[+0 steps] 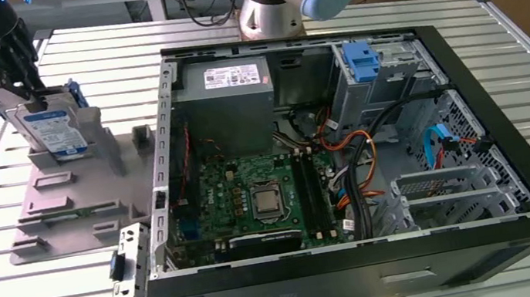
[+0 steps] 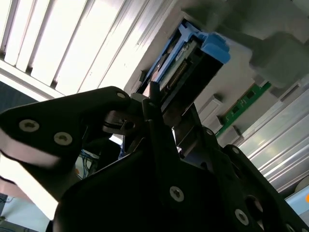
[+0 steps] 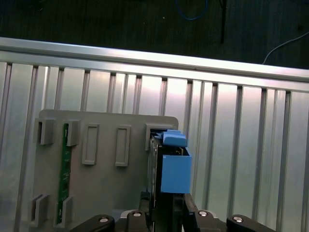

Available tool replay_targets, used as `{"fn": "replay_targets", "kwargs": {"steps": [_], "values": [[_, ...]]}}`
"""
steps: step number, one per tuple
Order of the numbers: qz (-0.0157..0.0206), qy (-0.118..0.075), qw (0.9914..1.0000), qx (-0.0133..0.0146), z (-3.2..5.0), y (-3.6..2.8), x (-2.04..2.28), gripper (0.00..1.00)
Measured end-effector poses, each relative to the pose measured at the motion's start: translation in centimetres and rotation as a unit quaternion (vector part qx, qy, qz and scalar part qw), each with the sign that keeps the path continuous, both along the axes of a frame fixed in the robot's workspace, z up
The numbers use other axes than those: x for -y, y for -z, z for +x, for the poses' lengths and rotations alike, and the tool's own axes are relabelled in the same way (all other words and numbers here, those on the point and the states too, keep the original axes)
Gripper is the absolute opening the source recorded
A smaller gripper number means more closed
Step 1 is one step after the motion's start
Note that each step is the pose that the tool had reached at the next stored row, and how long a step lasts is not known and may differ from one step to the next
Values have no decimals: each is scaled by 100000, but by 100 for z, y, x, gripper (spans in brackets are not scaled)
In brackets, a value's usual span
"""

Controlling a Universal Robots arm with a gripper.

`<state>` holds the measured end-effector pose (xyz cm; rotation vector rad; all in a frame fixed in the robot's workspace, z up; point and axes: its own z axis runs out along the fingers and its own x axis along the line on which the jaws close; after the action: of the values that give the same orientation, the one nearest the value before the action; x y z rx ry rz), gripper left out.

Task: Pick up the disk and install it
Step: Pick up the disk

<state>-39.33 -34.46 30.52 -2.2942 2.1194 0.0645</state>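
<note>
Disk (image 1: pixel 54 130) stands upright in grey holder (image 1: pixel 65 204), claw (image 1: pixel 22 101) at its top edge.

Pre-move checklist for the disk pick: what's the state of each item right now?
1. Tool at top of silver-grey hard disk with blue rails: ok.
2. Disk upright in grey plastic holder: ok.
3. Disk lifted out of holder: not ok, looks seated.
4. Black computer case open: ok.
5. Metal drive cage free for the disk: cannot tell.
</note>
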Motion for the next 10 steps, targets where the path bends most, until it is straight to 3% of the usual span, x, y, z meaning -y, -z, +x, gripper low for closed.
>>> {"fn": "replay_targets", "kwargs": {"steps": [1,10], "values": [[-3,0,100000,-3,0,0,0,35],[-1,-2,100000,-2,0,-1,0,35]]}}
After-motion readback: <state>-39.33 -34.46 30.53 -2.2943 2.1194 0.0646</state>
